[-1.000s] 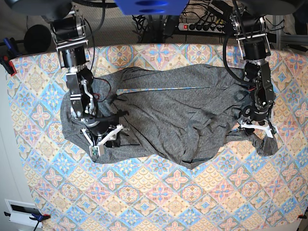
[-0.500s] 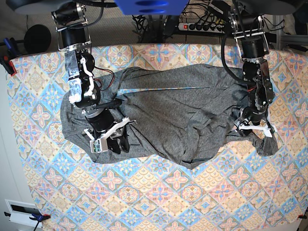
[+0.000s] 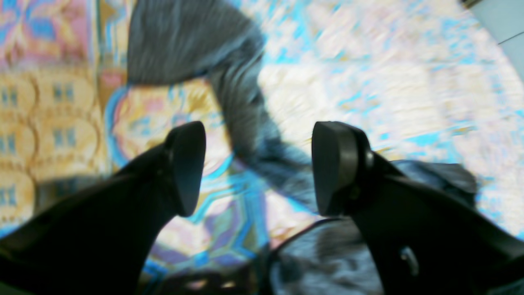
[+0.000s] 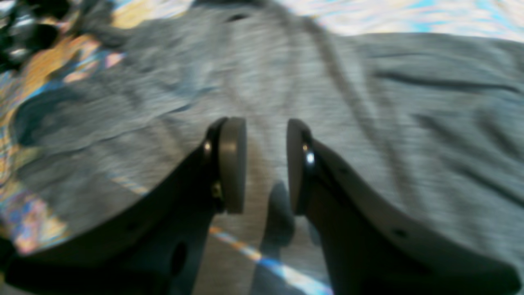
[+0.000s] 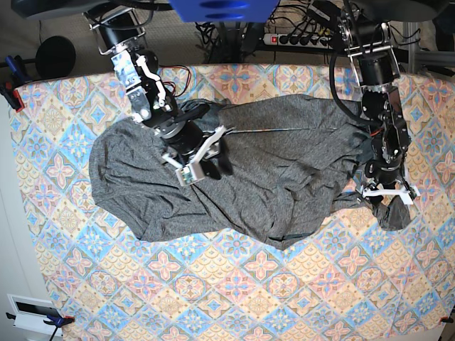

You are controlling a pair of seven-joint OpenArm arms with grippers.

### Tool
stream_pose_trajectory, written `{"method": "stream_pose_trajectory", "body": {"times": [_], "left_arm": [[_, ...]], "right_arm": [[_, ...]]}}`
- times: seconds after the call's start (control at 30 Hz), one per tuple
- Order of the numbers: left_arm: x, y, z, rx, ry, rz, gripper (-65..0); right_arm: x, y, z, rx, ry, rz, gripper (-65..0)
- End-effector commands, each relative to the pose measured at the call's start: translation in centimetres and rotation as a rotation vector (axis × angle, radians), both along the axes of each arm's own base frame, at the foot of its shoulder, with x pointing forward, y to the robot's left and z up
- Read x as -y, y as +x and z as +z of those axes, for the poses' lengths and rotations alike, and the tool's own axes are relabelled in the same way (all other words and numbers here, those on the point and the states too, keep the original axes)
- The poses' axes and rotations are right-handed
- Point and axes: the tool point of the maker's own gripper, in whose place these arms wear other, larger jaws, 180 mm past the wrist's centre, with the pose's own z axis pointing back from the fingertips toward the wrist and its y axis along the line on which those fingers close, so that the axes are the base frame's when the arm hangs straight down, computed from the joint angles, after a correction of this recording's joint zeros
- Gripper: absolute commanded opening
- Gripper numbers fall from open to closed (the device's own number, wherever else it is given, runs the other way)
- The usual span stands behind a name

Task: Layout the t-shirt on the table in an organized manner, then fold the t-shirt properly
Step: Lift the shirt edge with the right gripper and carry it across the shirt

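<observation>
The right gripper (image 5: 201,158) moved up to the middle of the t-shirt (image 5: 284,177), fingers a little apart, holding nothing; the left gripper (image 5: 387,192) waits open, so spreading goes on.

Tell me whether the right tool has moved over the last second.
Yes. The right tool has swung from the t-shirt's lower hem near the table's left edge toward the shirt's middle, up toward the far edge.
</observation>
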Motion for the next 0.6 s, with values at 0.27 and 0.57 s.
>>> {"method": "stream_pose_trajectory", "body": {"times": [0.27,0.57], "left_arm": [[-1.7,1.6,2.0,0.081,0.045,0.039,-26.6],[-1.5,3.9,2.1,0.084,0.0,0.058,-26.6]], "right_arm": [[-5.6,-2.9,2.9,0.071,0.059,0.172,-49.0],[-7.8,-4.6,4.3,0.094,0.09,0.244,-49.0]]}}
